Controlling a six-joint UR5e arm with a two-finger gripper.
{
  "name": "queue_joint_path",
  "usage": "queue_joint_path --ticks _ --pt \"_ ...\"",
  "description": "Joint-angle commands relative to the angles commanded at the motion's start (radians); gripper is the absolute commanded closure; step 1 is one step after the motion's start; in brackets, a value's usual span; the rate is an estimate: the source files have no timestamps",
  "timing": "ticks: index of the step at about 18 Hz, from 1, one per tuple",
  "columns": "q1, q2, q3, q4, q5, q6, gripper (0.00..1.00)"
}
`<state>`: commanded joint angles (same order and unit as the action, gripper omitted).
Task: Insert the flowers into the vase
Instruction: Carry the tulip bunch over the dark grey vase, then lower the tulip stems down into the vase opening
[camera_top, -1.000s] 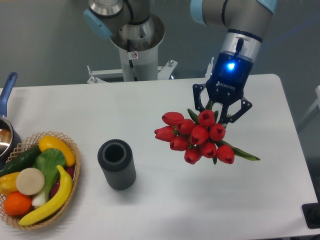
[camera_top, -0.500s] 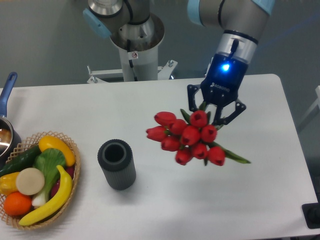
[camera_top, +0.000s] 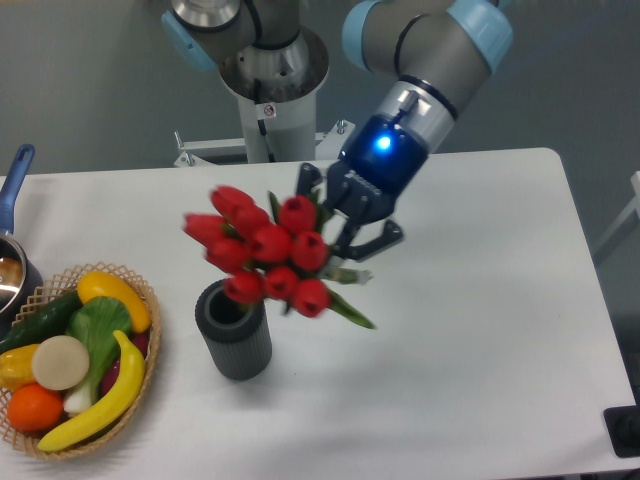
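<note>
The flowers, a bunch of red tulip buds with green stems and leaves, hang in the air over the table's middle. My gripper is shut on their stems from the right, tilted to the left. The buds overlap the rim of the vase, a dark grey ribbed cylinder standing upright on the white table. A green stem end sticks out down to the right. The lowest buds hide part of the vase's opening. Whether any part of the bunch touches the vase cannot be told.
A woven basket of fruit and vegetables stands at the front left, close to the vase. A pot with a blue handle is at the left edge. The arm's base column rises behind the table.
The gripper has swung left with the flowers, from the right half of the table to above the vase, and has tilted over. The vase and basket have not moved.
</note>
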<state>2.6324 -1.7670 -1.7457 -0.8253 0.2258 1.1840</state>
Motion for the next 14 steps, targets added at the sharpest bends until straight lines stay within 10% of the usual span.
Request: queue_joint_path --ticks 14 --pt "-0.086 -0.014 -0.101 0.0 -0.201 0.094 0.64"
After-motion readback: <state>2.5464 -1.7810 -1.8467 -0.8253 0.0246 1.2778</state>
